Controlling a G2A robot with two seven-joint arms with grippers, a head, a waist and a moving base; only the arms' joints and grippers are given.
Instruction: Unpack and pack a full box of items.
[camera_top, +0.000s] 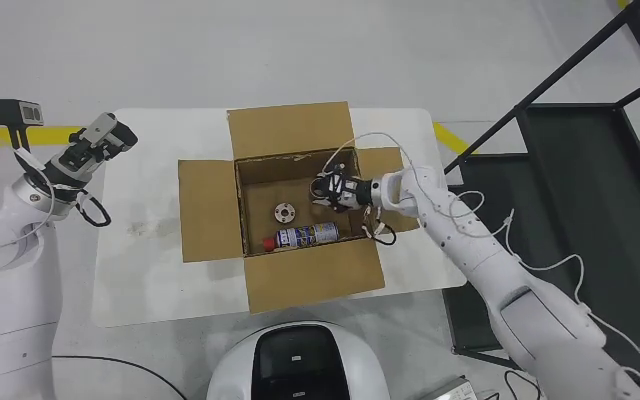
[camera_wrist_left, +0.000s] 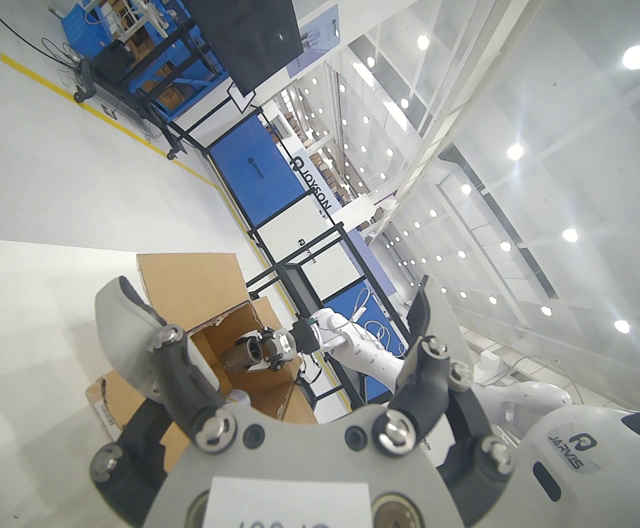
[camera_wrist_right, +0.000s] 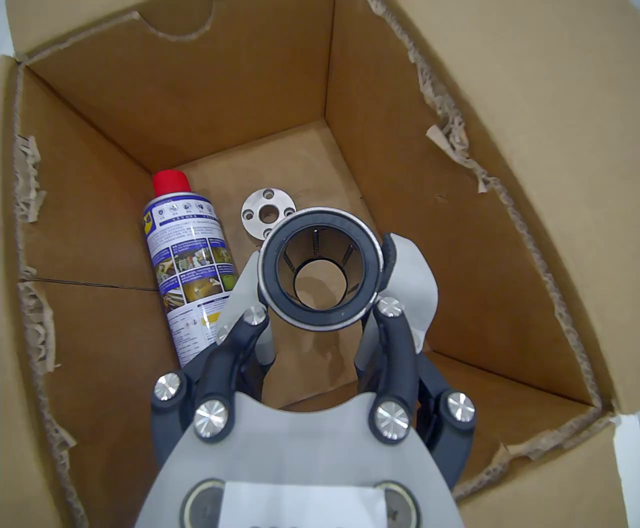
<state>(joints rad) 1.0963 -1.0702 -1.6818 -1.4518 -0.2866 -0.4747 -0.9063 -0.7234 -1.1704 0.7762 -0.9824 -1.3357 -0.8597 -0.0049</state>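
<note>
An open cardboard box (camera_top: 210, 210) stands in the middle of the white table, its flaps spread out. My right gripper (camera_wrist_right: 320, 270) hangs inside the box mouth, shut on a hollow metal cylinder with a black rim (camera_wrist_right: 320, 267); the same gripper (camera_top: 332, 190) and cylinder (camera_wrist_left: 246, 355) sit near the box's right wall. On the box floor lie a blue spray can with a red cap (camera_wrist_right: 192, 265) (camera_top: 305, 236) and a round metal flange with holes (camera_wrist_right: 268, 214) (camera_top: 285, 212). My left gripper (camera_wrist_left: 280, 320) is open and empty, held up off the table's left side (camera_top: 100, 135).
Torn cardboard edges line the box rim (camera_wrist_right: 450, 130). A dark metal rack (camera_top: 560, 190) stands to the right of the table. White cables trail along the right arm (camera_top: 470, 215). Bare table surface lies left of the box (camera_top: 140, 260).
</note>
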